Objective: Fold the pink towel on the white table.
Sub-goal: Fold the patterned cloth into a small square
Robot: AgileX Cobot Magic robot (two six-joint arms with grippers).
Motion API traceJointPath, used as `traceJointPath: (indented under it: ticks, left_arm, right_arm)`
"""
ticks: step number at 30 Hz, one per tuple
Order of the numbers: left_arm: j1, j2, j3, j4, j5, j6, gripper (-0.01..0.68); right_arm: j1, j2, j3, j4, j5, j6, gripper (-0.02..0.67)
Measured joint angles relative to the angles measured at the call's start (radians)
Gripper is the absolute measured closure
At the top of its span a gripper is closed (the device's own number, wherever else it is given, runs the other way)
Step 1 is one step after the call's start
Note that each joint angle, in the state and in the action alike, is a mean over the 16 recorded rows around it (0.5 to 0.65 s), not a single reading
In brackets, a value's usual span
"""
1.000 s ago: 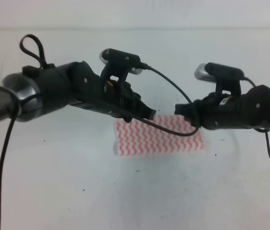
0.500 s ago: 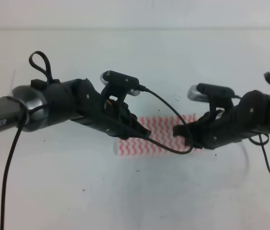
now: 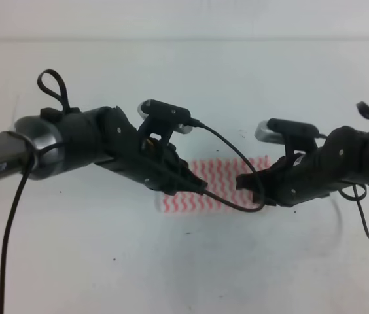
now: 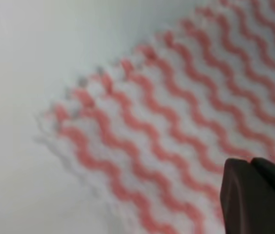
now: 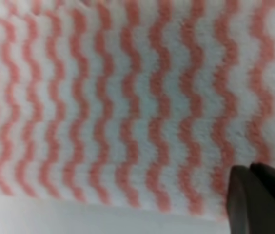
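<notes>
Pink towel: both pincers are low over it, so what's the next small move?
Probably close each pincer on its end of the pink towel. The left pincer and right pincer sit low over the cloth, which lies flat on the white table, apparently ungripped.

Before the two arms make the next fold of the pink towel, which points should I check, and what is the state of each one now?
1. Pink towel lies flat on the white table: ok, as far as visible.
2. Left gripper is over the towel's left part: ok.
3. Right gripper is over the towel's right part: ok.
4. Grippers open or shut: cannot tell; only dark finger tips show in the wrist views.
5. Towel corner free of wrinkles: ok, though blurred.
6. Left arm's cable clear of the right gripper: not ok, it hangs close.
</notes>
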Motion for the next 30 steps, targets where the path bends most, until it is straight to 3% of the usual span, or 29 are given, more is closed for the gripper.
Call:
traceJointPath:
  ticks: [23, 30]
  left_arm:
    - [-0.001, 0.082, 0.0, -0.114, 0.018, 0.108, 0.677]
    - [0.001, 0.028, -0.001, -0.115, 0.0, 0.115, 0.677]
  right_arm:
    - [0.0, -0.065, 0.0, -0.007, 0.016, 0.0, 0.666]
    - [0.0, -0.065, 0.0, -0.007, 0.015, 0.0, 0.666]
